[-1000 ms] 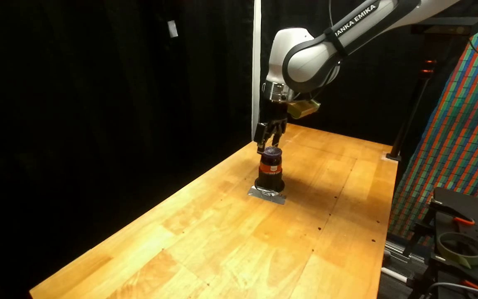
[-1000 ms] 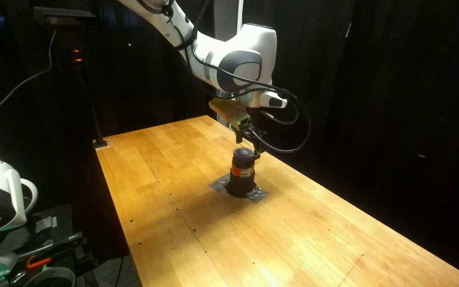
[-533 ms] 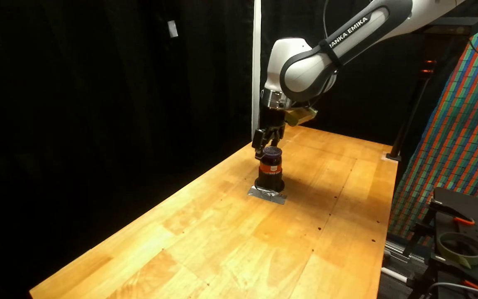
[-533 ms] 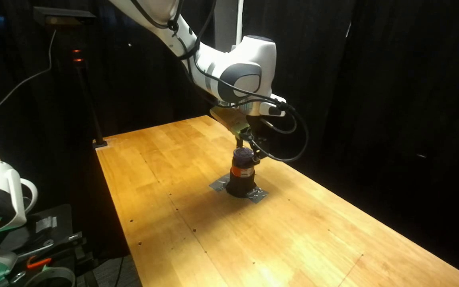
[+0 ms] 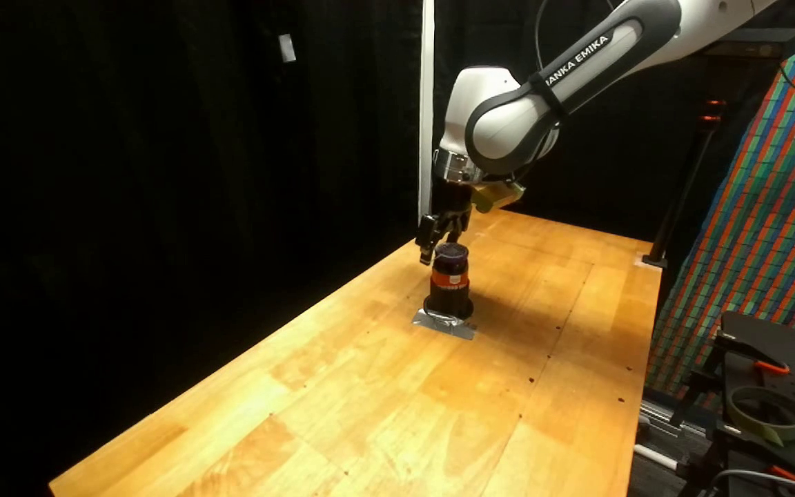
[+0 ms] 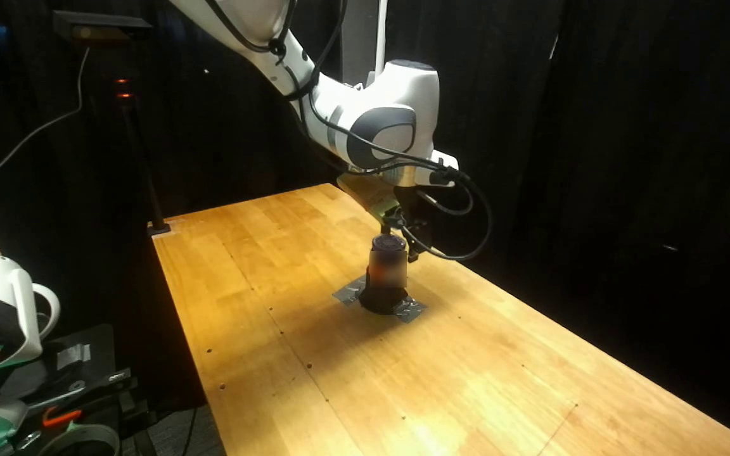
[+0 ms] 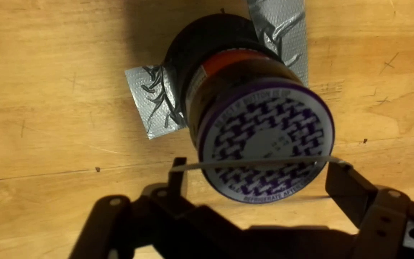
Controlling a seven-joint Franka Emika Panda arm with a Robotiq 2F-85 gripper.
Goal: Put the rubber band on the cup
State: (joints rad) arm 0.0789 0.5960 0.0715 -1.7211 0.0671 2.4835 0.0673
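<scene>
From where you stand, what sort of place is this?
Probably a robotics lab: a robot arm hangs over a wooden table, with dark curtains behind in both exterior views.

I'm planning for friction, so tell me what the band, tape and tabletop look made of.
Band: probably rubber, pale and matt, stretched taut into a nearly straight line.
Tape: likely cloth-backed, silvery, half-glossy; a fine weave shows and creases glint.
Tabletop: wood, apparently varnished; grain and joined blocks show, with a soft sheen.

Robot arm (image 5: 508, 132), claw (image 5: 439, 249) near upright cup (image 5: 450, 281), silver tape (image 5: 447, 328) at base, wooden table (image 5: 397, 407)
</scene>
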